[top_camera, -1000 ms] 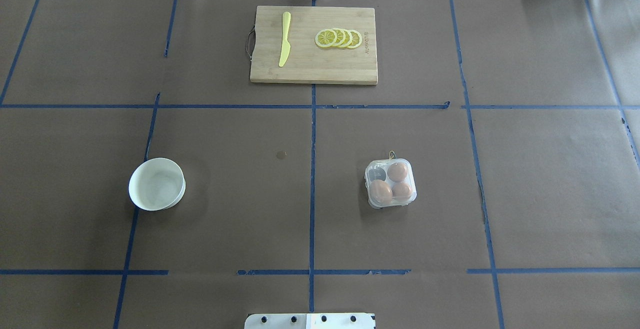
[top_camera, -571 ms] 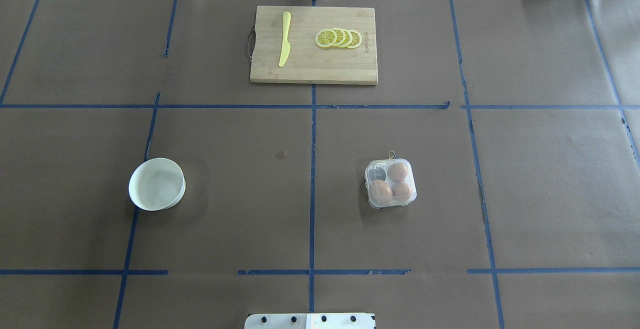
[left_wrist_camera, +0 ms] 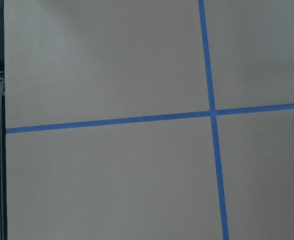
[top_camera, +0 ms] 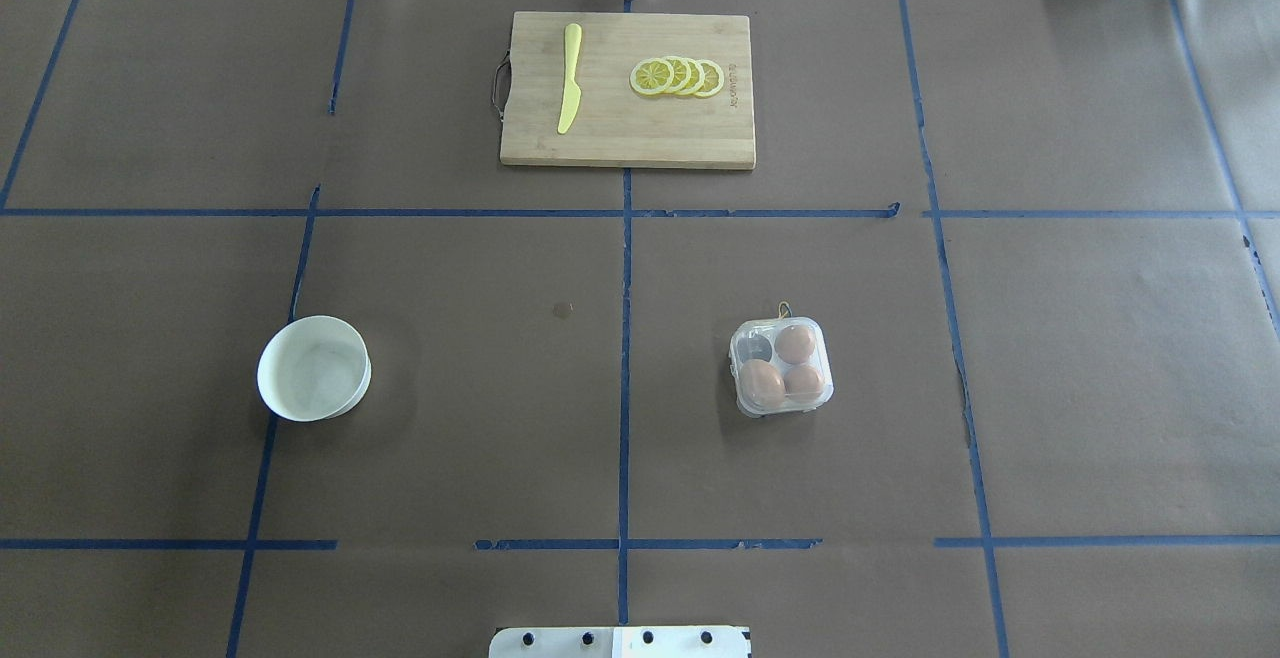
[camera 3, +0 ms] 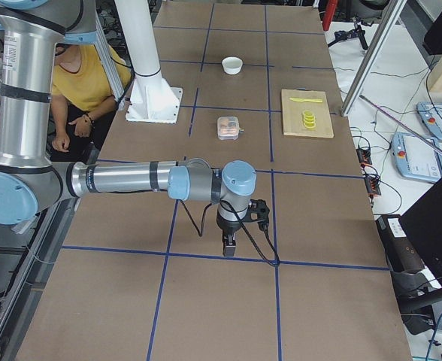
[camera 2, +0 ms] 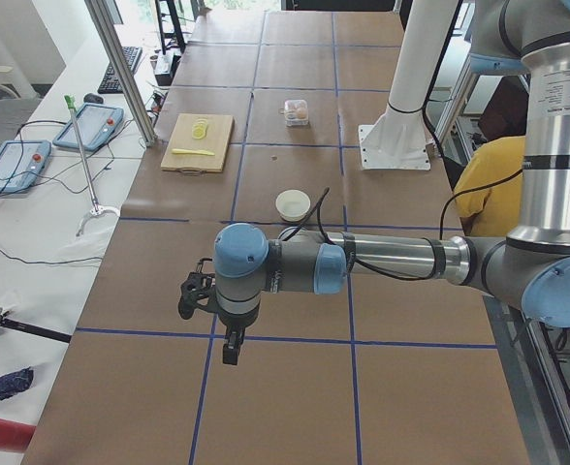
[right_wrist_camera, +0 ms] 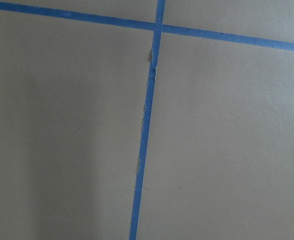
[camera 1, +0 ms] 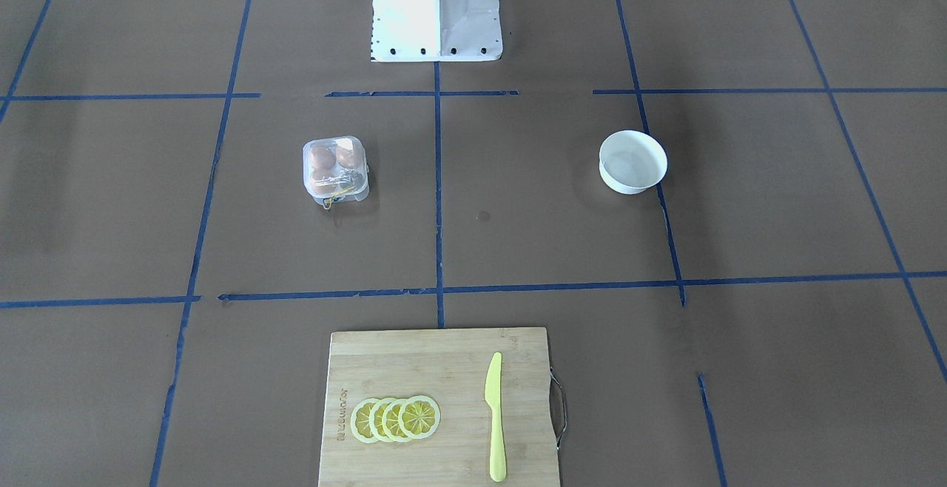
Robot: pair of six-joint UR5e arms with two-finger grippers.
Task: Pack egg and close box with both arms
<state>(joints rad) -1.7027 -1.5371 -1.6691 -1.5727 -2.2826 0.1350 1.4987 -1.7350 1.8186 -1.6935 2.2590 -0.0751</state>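
Note:
The clear box (top_camera: pixel 781 366) sits on the brown table right of centre, and its lid looks down over the cells. Three tan-brown eggs lie in it: one egg (top_camera: pixel 795 343) at the back, two (top_camera: pixel 762 381) at the front; the fourth cell (top_camera: pixel 757 346) looks dark. The box also shows in the front-facing view (camera 1: pixel 335 169). My left gripper (camera 2: pixel 229 354) hangs over bare table far from the box, at the table's left end. My right gripper (camera 3: pixel 229 248) hangs likewise at the right end. I cannot tell whether either is open or shut. Both wrist views show paper and tape, the left one also the table's edge and a metal rail.
A white bowl (top_camera: pixel 314 368) stands left of centre. A wooden cutting board (top_camera: pixel 627 138) at the far edge carries a yellow knife (top_camera: pixel 570 78) and lemon slices (top_camera: pixel 677 76). The white pedestal (camera 1: pixel 436 6) stands at the robot's edge. A person in yellow (camera 3: pixel 82 75) sits beside it.

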